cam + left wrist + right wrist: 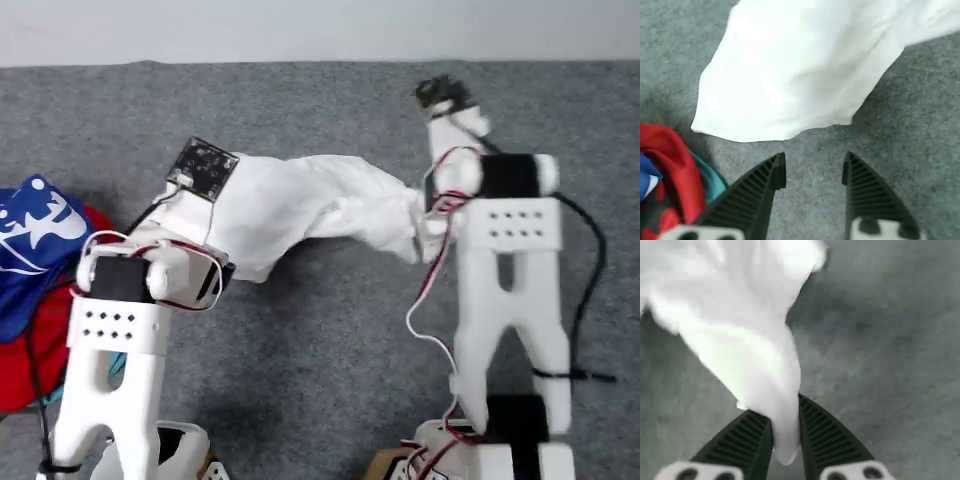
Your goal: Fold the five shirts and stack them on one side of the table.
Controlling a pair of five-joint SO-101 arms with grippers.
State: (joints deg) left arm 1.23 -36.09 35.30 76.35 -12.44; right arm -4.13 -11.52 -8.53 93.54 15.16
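Your right end effector (786, 415) is clamped on one end of the white fabric shirt (300, 205), which stretches across the middle of the grey felt tabletop (330, 340). Your left end effector (814, 165) gapes just short of the hem; draw it away to the left while the right one carries the shirt on.

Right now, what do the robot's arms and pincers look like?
The left arm and right arm are white plastic with black motor blocks, rows of small holes and red, white and black cables. The left gripper and right gripper each have two black, ribbed, tapering fingers.
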